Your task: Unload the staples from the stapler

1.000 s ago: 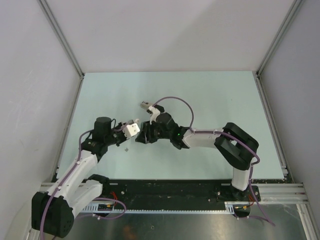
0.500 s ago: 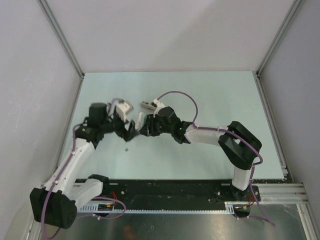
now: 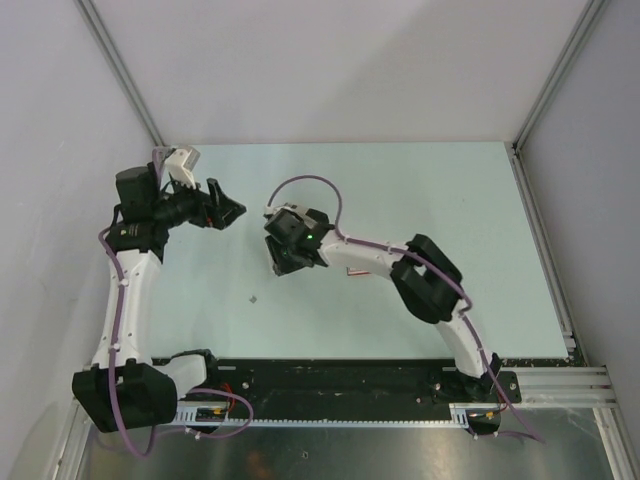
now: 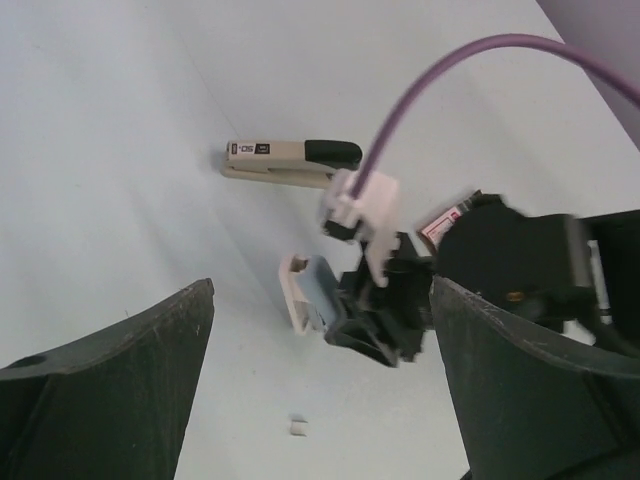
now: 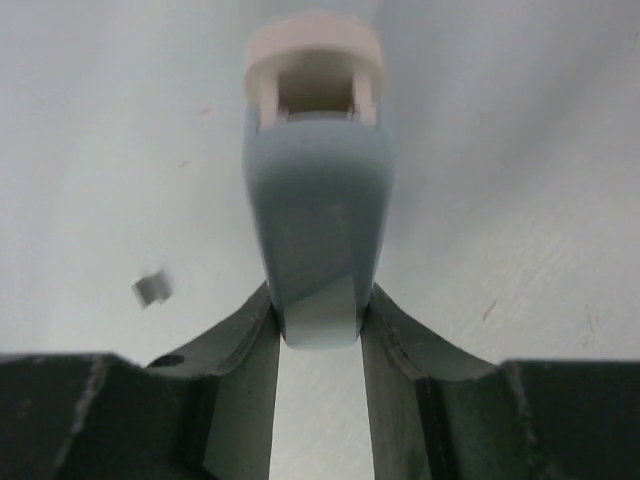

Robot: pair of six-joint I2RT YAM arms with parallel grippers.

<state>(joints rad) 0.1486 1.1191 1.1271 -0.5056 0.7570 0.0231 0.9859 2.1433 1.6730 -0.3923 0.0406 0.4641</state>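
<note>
While the right gripper (image 5: pixel 318 300) pinches a grey-blue piece (image 5: pixel 318 220) with a cream tip, the left gripper (image 3: pixel 228 205) hangs spread wide. Upper centre, the stapler (image 4: pixel 290 160) lies free; a red packet (image 4: pixel 440 222) sits mostly hidden behind the right gripper.

the left gripper (image 4: pixel 322 300) has its dark fingers (image 4: pixel 120 370) spread wide apart. just ahead of the jaws the right gripper (image 4: pixel 345 315) pinches a small grey-blue and cream piece (image 4: pixel 312 290). farther beyond, the stapler (image 4: pixel 290 160) lies flat on the table (image 4: pixel 120 150). a purple cable (image 4: pixel 450 70) arcs up to the right, and a tiny white scrap (image 4: pixel 297 427) sits low between the jaws.
</note>
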